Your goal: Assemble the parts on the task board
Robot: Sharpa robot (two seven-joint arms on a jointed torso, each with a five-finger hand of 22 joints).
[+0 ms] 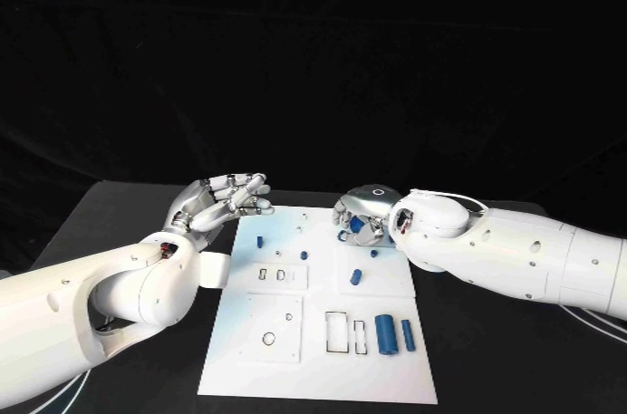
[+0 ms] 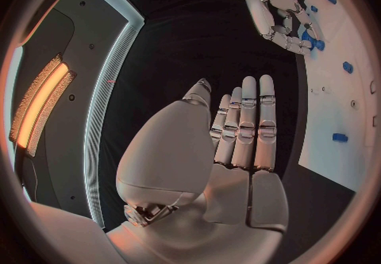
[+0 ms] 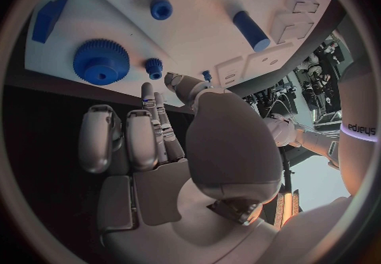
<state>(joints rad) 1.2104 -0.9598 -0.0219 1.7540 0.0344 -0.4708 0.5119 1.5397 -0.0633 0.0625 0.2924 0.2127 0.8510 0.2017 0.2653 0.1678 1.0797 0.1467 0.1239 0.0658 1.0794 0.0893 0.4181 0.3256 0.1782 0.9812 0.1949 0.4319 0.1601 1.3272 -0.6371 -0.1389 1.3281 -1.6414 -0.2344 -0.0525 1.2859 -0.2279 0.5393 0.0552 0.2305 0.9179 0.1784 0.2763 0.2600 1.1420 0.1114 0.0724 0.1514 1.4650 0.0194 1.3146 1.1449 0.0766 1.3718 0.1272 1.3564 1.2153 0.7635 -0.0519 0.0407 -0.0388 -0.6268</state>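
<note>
A: Where does the work stand right now?

B: The right hand [image 1: 362,216] hovers over the far right corner of the task board [image 1: 318,378], fingers curled downward over the blue gear [image 3: 101,61]. The right wrist view shows bare fingers with the gear lying flat on the board beyond their tips, so I judge it holds nothing yet.

A: And the left hand?

B: The left hand [image 1: 225,201] is raised at the board's far left corner, fingers straight and side by side, nothing in it.

A: What else is on the board?

B: Near the gear lie a small toothed piece [image 3: 153,67], a round knob [image 3: 161,7] and a wedge-shaped block [image 3: 47,18]. A blue cylinder [image 3: 251,30] lies further toward the middle. At the near right corner, a thick cylinder [image 1: 386,332] and a slim rod [image 1: 407,335] lie beside two rectangular slots [image 1: 337,332].

A: How should the pick go?

B: My judgement: bring the fingertips down on opposite sides of the gear's rim, because the teeth give purchase but the disc is flat and low. Close evenly, lift straight, and avoid nudging the small toothed piece just beside it.

A: Should the left hand help?

B: It could steady the board's edge if the board slides.
</note>
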